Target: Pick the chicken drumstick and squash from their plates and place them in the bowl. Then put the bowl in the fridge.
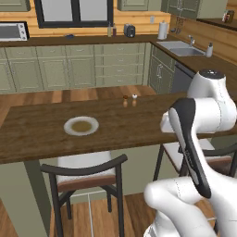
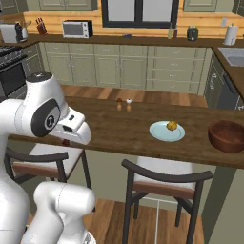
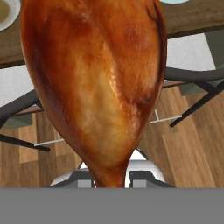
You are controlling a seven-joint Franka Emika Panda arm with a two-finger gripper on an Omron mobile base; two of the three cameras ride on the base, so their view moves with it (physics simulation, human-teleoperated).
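**Ana:** Between the jaws sits the chicken drumstick, clamped at its narrow bone end, with the fat glossy end sticking out ahead of the gripper. The jaws are closed on it, nearly all the way, so it's a thin grip on a tapering piece.

**Ben:** That's my worry. Slick glazed skin, a rounded taper and all the weight out front: I'd guess a quick swing could let it pivot or slide out over the chairs.

**Ana:** And the bowl lies well off to one side of the jaws, at the far end of the wooden table. It's deep, thick-walled, dark glossy wood, so clipping the rim on the way in is possible.

**Ben:** Anything between?

**Ana:** A pale blue plate, flat and round, with the squash, a small yellow lump, still on it. A low carry might knock it. The whitish plate on the other side has something brownish on it
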